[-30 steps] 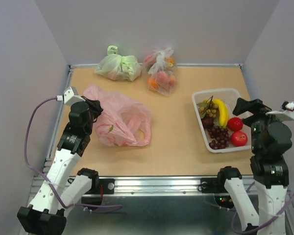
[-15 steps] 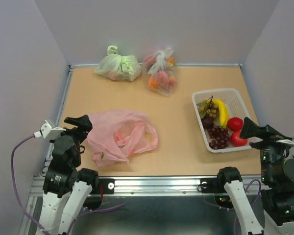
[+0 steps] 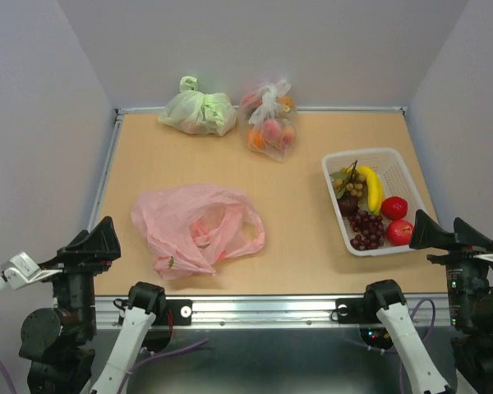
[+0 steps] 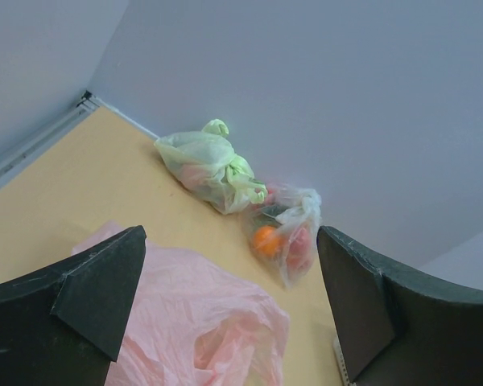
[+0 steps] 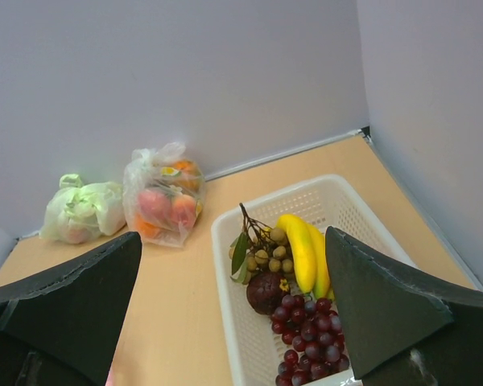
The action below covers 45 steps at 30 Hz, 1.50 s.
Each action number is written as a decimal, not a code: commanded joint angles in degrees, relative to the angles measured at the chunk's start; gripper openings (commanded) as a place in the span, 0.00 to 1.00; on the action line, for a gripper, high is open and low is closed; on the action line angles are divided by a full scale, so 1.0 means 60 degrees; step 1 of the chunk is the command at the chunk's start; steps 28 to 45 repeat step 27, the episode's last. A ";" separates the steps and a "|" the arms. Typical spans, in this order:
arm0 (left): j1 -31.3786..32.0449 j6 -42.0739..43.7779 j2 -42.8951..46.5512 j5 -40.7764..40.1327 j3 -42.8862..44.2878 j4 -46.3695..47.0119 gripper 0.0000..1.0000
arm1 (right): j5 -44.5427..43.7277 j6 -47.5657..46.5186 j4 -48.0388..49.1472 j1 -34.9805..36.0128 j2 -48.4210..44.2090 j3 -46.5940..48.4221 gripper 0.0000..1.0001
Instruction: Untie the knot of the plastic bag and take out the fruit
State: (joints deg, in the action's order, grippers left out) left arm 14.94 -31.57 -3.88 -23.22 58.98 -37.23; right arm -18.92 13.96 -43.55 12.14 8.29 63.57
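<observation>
The pink plastic bag (image 3: pixel 193 230) lies slack and crumpled on the table's near left, also seen in the left wrist view (image 4: pixel 193 322). Its handle loops lie loose, and no knot shows. The fruit sits in a white basket (image 3: pixel 357 153) on the right: a yellow banana (image 3: pixel 372 189), purple grapes (image 3: pixel 367 230) and two red fruits (image 3: pixel 394 208). My left gripper (image 3: pixel 94 240) hangs open off the near left corner, apart from the bag. My right gripper (image 3: pixel 444 234) is open just outside the basket's near right corner, holding nothing.
At the back stand a pale green tied bag (image 3: pixel 199 112) and a clear bag of orange-red fruit (image 3: pixel 269 123). The basket (image 5: pixel 222 265) also holds a longan bunch (image 5: pixel 270 256) and a dark round fruit (image 5: pixel 266 291). Walls enclose three sides.
My left gripper opened and let go of the pink bag, which dropped flat and slid nearer. Both arms pulled back toward the near edge.
</observation>
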 commanded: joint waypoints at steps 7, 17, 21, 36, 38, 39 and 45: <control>-0.0029 0.1409 0.1261 -0.0143 0.0307 -0.0781 0.99 | -0.0011 -0.0802 0.0007 0.0276 -0.0840 -0.0121 1.00; -0.0029 0.1585 0.1203 -0.0158 -0.0001 -0.0870 0.99 | 0.0150 -0.0905 -0.0007 0.0262 -0.1002 -0.0312 1.00; -0.0029 0.1614 0.1203 -0.0143 -0.0059 -0.0899 0.99 | 0.0296 -0.0905 -0.0007 0.0262 -0.1031 -0.0400 1.00; -0.0029 0.1512 0.1247 -0.0187 -0.0031 -0.0943 0.99 | 0.0355 -0.0891 -0.0007 0.0276 -0.1031 -0.0444 1.00; -0.0029 0.1512 0.1247 -0.0187 -0.0031 -0.0943 0.99 | 0.0355 -0.0891 -0.0007 0.0276 -0.1031 -0.0444 1.00; -0.0029 0.1512 0.1247 -0.0187 -0.0031 -0.0943 0.99 | 0.0355 -0.0891 -0.0007 0.0276 -0.1031 -0.0444 1.00; -0.0029 0.1512 0.1247 -0.0187 -0.0031 -0.0943 0.99 | 0.0355 -0.0891 -0.0007 0.0276 -0.1031 -0.0444 1.00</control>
